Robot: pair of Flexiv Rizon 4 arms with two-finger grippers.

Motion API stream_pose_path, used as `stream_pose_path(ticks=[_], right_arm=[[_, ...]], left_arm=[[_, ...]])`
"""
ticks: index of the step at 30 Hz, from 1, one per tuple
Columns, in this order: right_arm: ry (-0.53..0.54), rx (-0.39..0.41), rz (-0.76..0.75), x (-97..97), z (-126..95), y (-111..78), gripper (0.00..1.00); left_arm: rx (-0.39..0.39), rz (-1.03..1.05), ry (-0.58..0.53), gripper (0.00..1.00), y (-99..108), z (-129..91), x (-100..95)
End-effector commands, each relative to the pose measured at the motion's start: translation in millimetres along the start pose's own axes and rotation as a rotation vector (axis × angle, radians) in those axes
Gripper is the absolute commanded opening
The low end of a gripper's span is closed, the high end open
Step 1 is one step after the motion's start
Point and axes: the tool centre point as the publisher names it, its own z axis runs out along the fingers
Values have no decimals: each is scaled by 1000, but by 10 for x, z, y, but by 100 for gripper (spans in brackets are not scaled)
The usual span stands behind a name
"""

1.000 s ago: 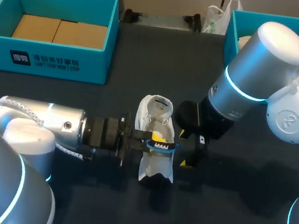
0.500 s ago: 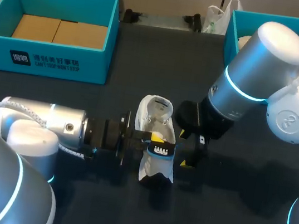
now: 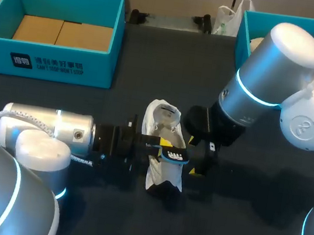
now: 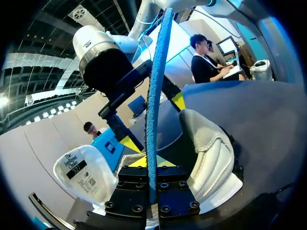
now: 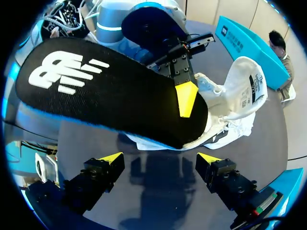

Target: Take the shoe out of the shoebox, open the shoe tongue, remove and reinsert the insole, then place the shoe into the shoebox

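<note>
Head view: white shoe [image 3: 154,126] lies on the dark table [image 3: 153,64] at frame centre, toe toward the top of frame, heel toward the bottom. Left arm [image 3: 43,130] comes in from lower left, low across the table. Left fingers [image 3: 167,145] sit over the shoe's middle, clamped on the insole [image 3: 175,155]. Insole is black with a white logo and blue edge, held above the shoe, sticking out toward the right of frame. Right arm [image 3: 270,69] comes in from the right edge. Right fingers [image 3: 197,170] point down just beside the shoe's right side, spread apart, gripping nothing.

Left wrist view: insole [image 4: 152,120] is edge-on, a thin blue strip pinched between this arm's own fingers. Shoe side wall [image 4: 211,153] sits to one side of it, labelled tongue [image 4: 84,172] to the other. The right arm's fingers are ahead, beyond the insole.

Right wrist view: insole [image 5: 110,96] shows its logo face ahead of the parted yellow tips, with one left yellow tip pressed on it. Shoe [image 5: 235,100] lies beyond and under the insole's end. Cannot tell whether that end touches the shoe.

Teal shoebox [image 3: 47,60] at upper left of frame, brown cardboard inside, well apart from the shoe. Second teal shoebox [image 3: 244,30] at upper right, partly hidden by the right arm.
</note>
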Motion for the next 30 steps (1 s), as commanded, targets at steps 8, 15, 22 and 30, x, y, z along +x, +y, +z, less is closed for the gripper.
stream_pose_path(ticks=[8,15,22,30], right_arm=[[-2,0,-1,6,6,-1,100],[-2,0,-1,6,6,-1,100],[-2,0,-1,6,6,-1,100],[-2,0,-1,6,6,-1,100]], left_arm=[[17,-30,-7,16,-46,-17,17],[28,-21,-8,26,-179,-83,24],[38,5,-5,24,-333,-97,69],[41,28,-19,25,-430,-55,92]])
